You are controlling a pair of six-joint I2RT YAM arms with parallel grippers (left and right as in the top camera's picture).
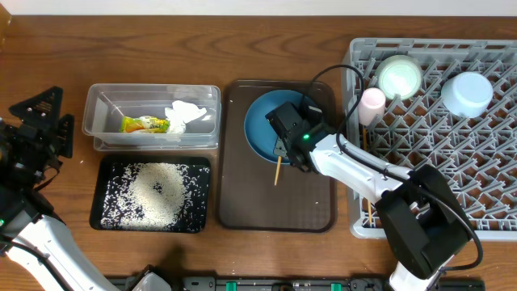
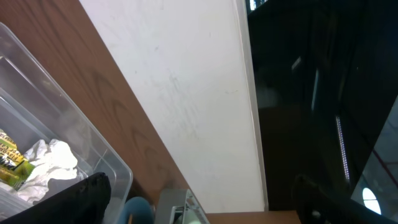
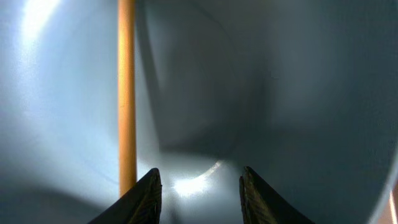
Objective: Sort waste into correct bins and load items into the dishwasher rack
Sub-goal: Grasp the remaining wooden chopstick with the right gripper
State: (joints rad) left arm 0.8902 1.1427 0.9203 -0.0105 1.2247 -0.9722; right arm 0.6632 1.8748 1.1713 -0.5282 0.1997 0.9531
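My right gripper [image 1: 284,141] hovers low over the dark blue plate [image 1: 260,128], which rests on the brown tray. In the right wrist view the gripper [image 3: 200,193] is open with only plate [image 3: 280,93] between its fingers. A wooden chopstick [image 3: 127,93] lies just outside the left finger. From overhead that chopstick [image 1: 277,170] runs off the plate onto the tray. The clear tub [image 1: 101,133] holds the napkin [image 1: 186,115] and the wrapper [image 1: 145,124]. Rice [image 1: 157,190] lies in the black tray [image 1: 98,194]. My left gripper [image 1: 63,133] stands open at the far left, empty.
The grey rack [image 1: 485,186] at the right holds the mint bowl [image 1: 399,77], the light blue bowl [image 1: 467,93] and the pink cup [image 1: 372,105]. The brown tray [image 1: 242,202] lies between the bins and the rack. The left wrist view looks past the tub [image 2: 62,124] toward the wall.
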